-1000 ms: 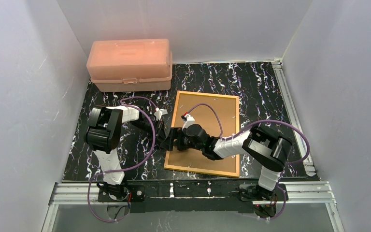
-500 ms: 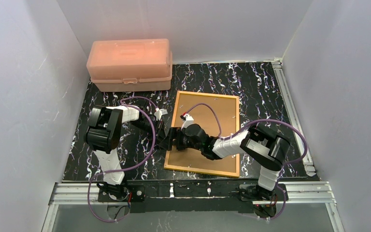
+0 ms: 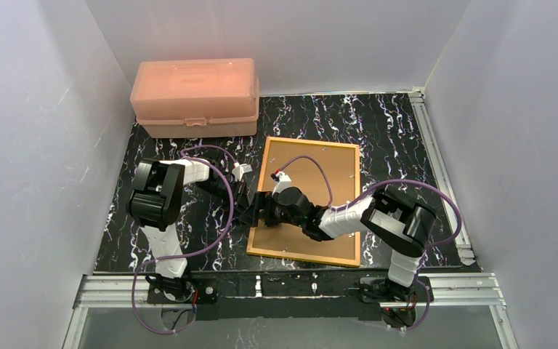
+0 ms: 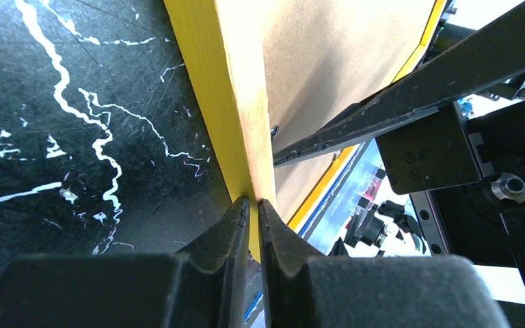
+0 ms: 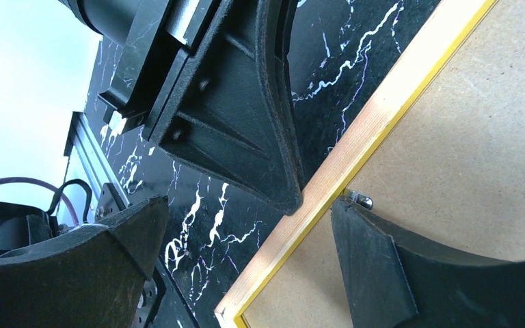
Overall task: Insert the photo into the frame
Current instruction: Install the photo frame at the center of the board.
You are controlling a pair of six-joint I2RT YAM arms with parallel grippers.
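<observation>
The frame (image 3: 301, 257) lies face down on the black marbled table, its orange-brown wooden back edge up and a brown backing board (image 3: 341, 174) filling its opening. The photo is hidden. My left gripper (image 3: 253, 211) is shut, with its tips pressed against the outer side of the frame's left rail (image 4: 236, 102). My right gripper (image 3: 267, 212) is open and straddles that same rail (image 5: 355, 154). One of its fingers (image 5: 109, 253) is over the table. The other finger (image 5: 383, 266) rests on the backing board beside a small metal tab (image 5: 362, 200).
A pink plastic box (image 3: 195, 94) stands at the back left of the table. White walls close in the left, back and right sides. Purple cables loop over both arms, and one (image 3: 316, 163) crosses above the backing board.
My right gripper has crept slightly left at the frame's left rail. The left gripper and the frame have not visibly moved.
</observation>
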